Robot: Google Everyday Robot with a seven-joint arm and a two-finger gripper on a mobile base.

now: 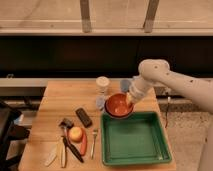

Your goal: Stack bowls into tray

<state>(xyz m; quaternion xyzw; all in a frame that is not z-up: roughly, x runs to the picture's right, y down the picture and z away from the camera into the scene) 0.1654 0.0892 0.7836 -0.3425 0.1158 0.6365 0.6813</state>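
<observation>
The orange-red bowl (118,106) hangs tilted over the far left rim of the green tray (136,141). My gripper (131,100) sits at the bowl's right rim and is shut on it, with the white arm reaching in from the right. A light blue block stands on the table behind the arm and is mostly hidden by it. The tray lies at the front right of the wooden table (60,100) with nothing in it.
A white cup (102,83) stands at the back. A small bluish thing (101,103) shows left of the held bowl. A black block (83,117), a yellow-orange fruit (75,133), a fork (94,142) and several utensils (64,149) lie front left.
</observation>
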